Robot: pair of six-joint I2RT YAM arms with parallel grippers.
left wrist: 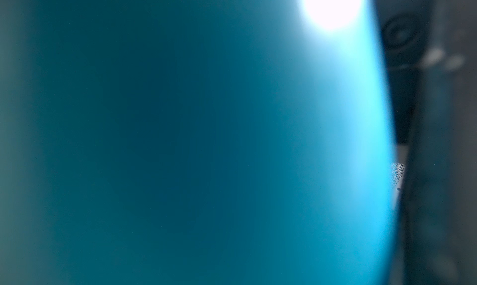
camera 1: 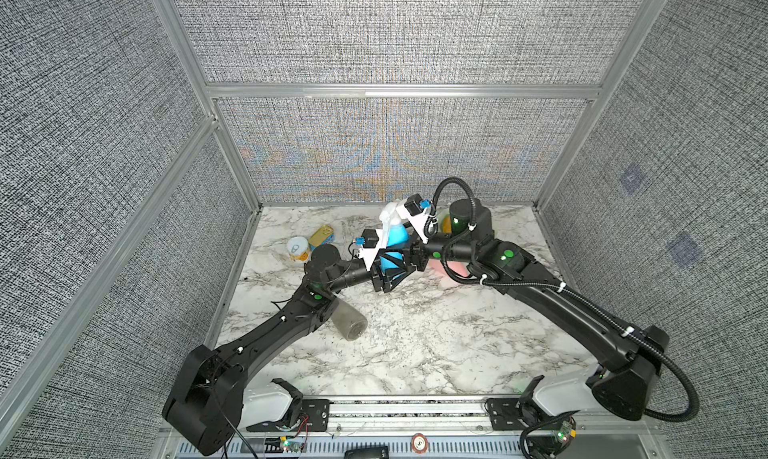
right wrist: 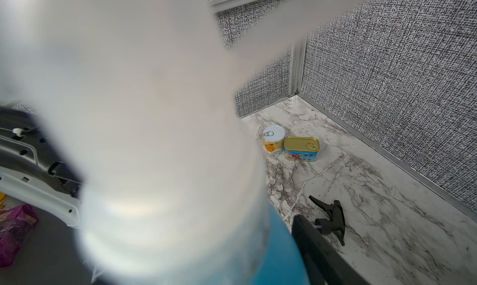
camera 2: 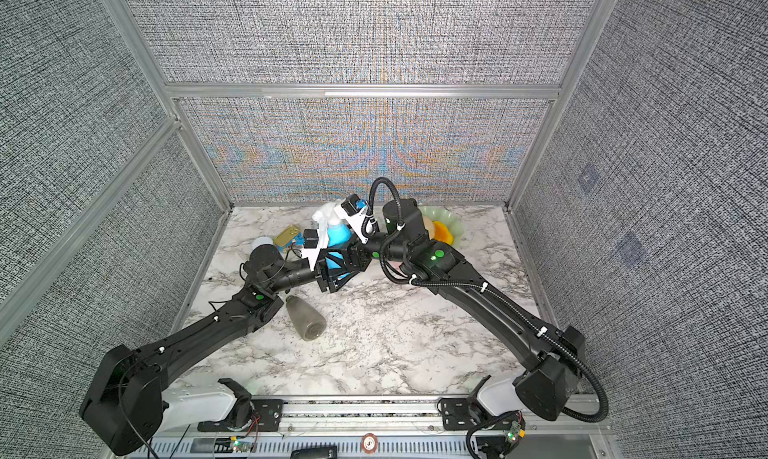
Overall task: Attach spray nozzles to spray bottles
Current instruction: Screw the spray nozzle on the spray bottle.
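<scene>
Blue bottle upright, white nozzle seemingly seated atop.

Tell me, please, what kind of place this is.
Probably a robot test cell, not a home: a marble-patterned tabletop closed in by grey fabric panels in aluminium frames, with a black left arm and right arm based at a rail along its front edge.

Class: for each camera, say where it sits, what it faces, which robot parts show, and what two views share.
Top views: above the arm bases, looking down on the table; left arm and right arm show.
Left wrist: close against the blue bottle; a finger shows.
Right wrist: behind the white nozzle, facing the cans; a finger shows.
Shared: every view shows the blue bottle.
</scene>
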